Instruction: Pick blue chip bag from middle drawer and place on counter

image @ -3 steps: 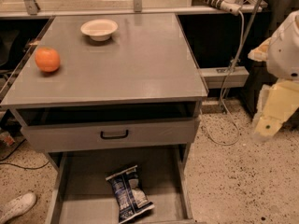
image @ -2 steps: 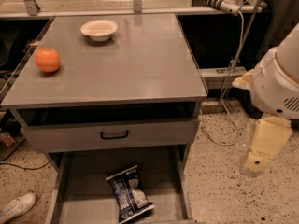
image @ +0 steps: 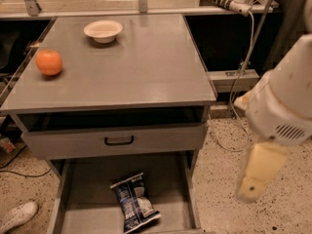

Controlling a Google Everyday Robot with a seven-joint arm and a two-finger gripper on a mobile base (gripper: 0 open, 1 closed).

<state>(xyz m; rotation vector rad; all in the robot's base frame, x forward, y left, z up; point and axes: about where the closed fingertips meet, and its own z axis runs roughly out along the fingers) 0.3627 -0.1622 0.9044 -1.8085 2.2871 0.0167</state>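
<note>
The reach seemed only to begin. The gripper (image: pixel 257 177) hung right of the drawer (image: pixel 90 186), well apart from the bag (image: pixel 135 202) lying inside; it was open. Next it needed to go left and down over the bag.

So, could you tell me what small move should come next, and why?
Probably swing the hand in and down toward the blue chip bag: it lies untouched in the open middle drawer, while the hand hangs off to the drawer's right, over the speckled floor.
</note>
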